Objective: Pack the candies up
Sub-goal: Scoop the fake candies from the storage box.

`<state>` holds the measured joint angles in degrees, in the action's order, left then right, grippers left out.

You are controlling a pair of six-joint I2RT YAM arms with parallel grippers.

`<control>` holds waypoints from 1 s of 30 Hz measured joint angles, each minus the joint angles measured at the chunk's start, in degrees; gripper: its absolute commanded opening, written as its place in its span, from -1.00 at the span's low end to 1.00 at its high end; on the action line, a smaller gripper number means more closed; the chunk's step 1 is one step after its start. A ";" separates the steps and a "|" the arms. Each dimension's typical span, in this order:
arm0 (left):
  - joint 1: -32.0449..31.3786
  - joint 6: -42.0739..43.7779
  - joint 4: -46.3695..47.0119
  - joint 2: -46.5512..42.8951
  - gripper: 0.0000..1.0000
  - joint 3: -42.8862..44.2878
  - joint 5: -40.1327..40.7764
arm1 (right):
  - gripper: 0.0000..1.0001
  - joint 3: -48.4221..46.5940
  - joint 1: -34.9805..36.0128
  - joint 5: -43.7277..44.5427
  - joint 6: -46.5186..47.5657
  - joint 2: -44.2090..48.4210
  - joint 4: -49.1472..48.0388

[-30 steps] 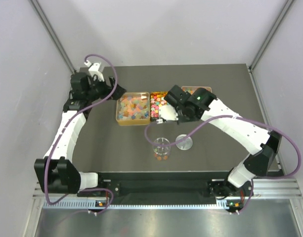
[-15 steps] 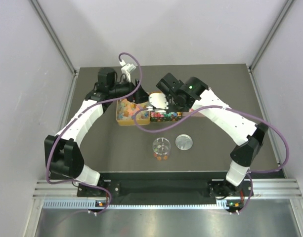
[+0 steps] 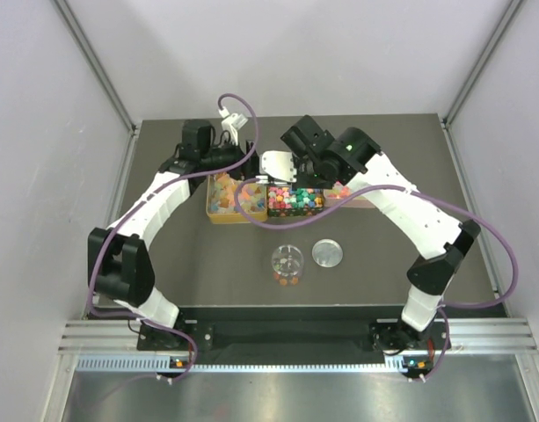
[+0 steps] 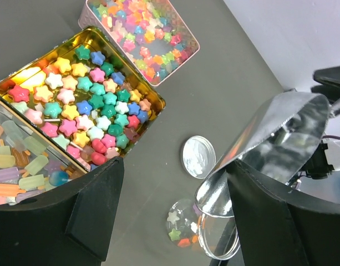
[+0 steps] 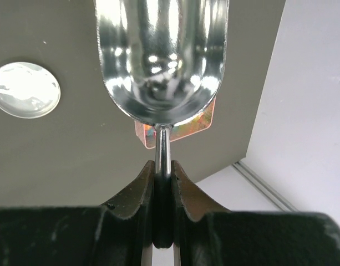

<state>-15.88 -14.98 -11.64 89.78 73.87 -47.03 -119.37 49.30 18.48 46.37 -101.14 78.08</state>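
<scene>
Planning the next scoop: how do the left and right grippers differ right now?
The left gripper stands open and empty; the right gripper is shut on the handle of the scoop. The left gripper is above the left-hand tin; the right gripper holds the empty scoop just behind the tins. Both hang over the table's far side.

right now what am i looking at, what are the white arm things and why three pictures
These are two robot arms bolted to a table. One picture looks down from above; the other two come from a camera on each wrist. On the table sit three tins of colourful candies, a clear jar with a few candies, and a silver lid. The right claw is shut on the handle of a metal scoop. The left claw is open beside the scoop, holding nothing.
</scene>
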 measured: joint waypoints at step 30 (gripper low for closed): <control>-1.42 4.39 -5.14 6.78 0.65 8.31 6.58 | -1.00 -11.08 -1.68 -15.43 -3.04 -0.94 -0.81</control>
<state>-17.30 -10.59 -16.78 96.55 82.17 -40.45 -130.45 47.62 3.05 43.33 -102.08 77.28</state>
